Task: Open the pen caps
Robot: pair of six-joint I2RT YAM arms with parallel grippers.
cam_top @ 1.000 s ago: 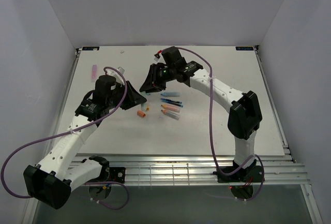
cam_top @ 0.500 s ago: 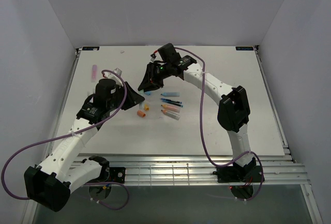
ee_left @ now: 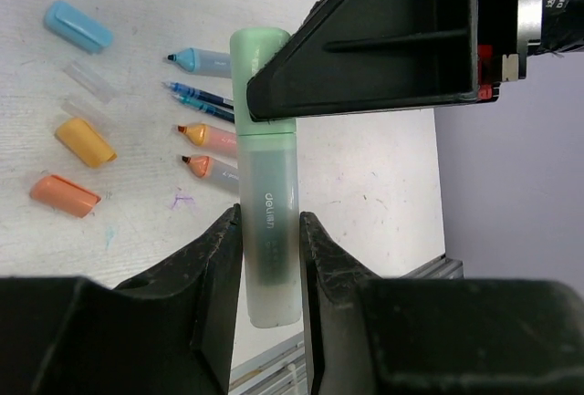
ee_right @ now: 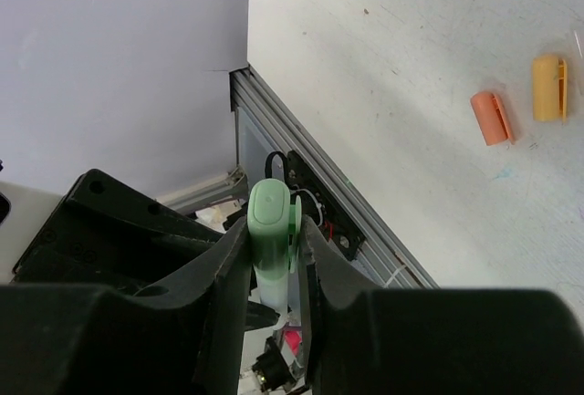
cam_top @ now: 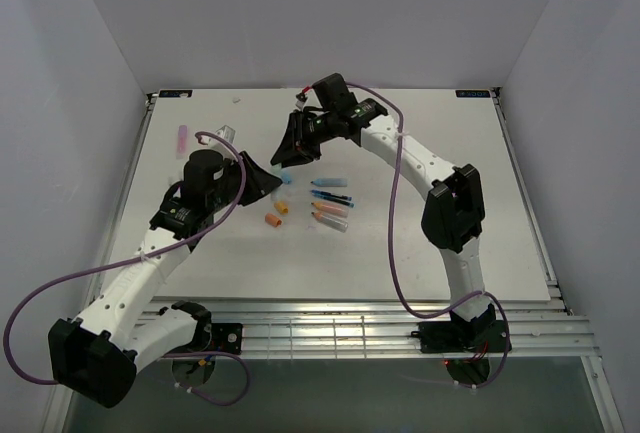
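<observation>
Left jaws: clamped on the clear barrel of the green pen (ee_left: 270, 196), one on each side, low on the body. Right jaws: clamped on the green cap (ee_right: 270, 215) at the other end, so both arms hold one pen between them, up off the bench (cam_top: 450, 203).

In the left wrist view the green cap sits at 12 o'clock of the barrel. The seam looks closed and I see no gap, so I judge the cap is on and the pull hasn't paid off yet.

Done so far, judging by what lies on the bench:
- Five opened pens (ee_left: 205, 132) lie in a row at 9 o'clock of the held barrel, tips bare: one light blue, two thin dark ones, two orange.
- Loose caps lie further out at 9 to 10 o'clock: a blue cap (ee_left: 78, 25), two orange caps (ee_left: 85, 141) and two clear caps (ee_left: 88, 79). Five caps for five pens, so the count matches.

Left to do:
- Green pen: needs a straight pull apart along its axis. The grip on the cap is short, so it could slip.
- A pink pen (cam_top: 183, 137) lies well apart at 10 o'clock on the bench in the top view. It's too small to tell whether it is capped; I assume it is.

Roughly five of seven are open, with the sixth in hand.
</observation>
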